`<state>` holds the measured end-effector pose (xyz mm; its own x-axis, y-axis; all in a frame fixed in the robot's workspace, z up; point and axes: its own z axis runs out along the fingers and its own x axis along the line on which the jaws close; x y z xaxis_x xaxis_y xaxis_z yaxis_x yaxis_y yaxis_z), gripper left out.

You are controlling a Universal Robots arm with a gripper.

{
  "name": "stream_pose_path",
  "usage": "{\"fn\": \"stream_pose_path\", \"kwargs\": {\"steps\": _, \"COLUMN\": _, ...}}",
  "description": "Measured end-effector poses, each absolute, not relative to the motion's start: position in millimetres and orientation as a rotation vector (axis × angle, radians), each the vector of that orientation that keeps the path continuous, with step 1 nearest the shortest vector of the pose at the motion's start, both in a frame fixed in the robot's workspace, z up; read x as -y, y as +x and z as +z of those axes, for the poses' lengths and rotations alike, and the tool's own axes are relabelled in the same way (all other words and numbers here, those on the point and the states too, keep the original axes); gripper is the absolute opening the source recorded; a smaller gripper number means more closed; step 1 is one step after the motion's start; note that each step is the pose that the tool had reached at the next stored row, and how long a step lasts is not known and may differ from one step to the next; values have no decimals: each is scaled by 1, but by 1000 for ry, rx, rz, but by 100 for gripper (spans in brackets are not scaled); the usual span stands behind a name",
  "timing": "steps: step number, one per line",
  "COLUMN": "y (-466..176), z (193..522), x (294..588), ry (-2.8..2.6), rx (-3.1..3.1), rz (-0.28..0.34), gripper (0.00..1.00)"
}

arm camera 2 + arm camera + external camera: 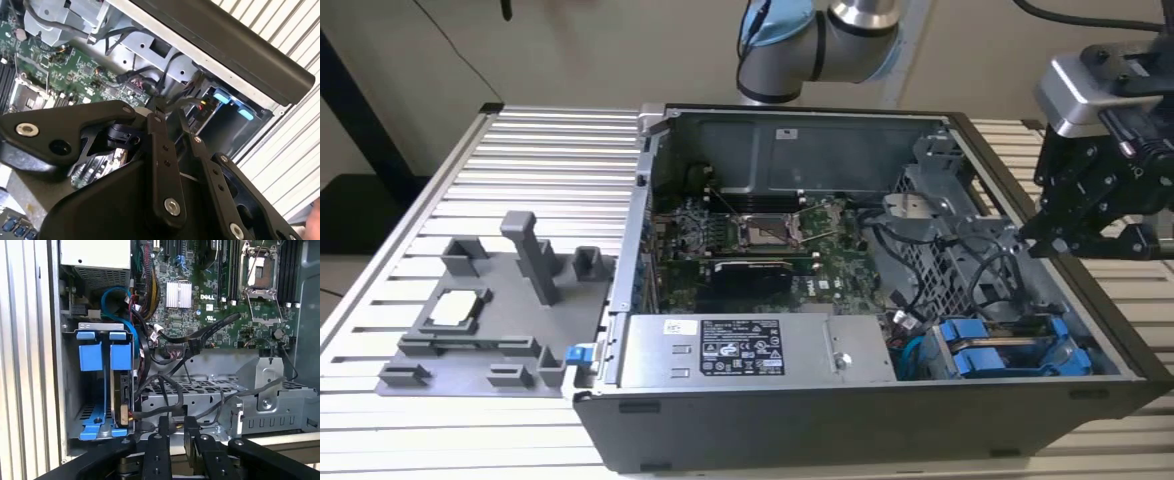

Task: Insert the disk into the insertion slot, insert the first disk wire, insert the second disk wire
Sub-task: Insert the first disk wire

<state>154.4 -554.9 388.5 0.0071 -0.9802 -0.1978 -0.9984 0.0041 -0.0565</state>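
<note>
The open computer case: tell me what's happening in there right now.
A robot arm's pincer hangs over the exterior view's right side of the open computer case. The disk, in its blue carrier, already sits in the insertion slot of the grey drive cage, beside another blue carrier. Black cables lie loose next to the cage. Whether any is plugged into the disk is unclear.

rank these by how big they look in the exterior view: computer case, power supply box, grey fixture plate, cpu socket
1. computer case
2. grey fixture plate
3. power supply box, not far behind the plate
4. cpu socket, clearly smallest, though it sits deeper in the case
</note>
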Motion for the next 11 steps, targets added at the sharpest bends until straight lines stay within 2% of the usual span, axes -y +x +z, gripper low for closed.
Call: {"fn": "stream_pose_path", "kwargs": {"steps": 11, "y": 137, "z": 384, "x": 544, "ry": -2124, "rx": -2055, "rz": 148, "gripper": 27}}
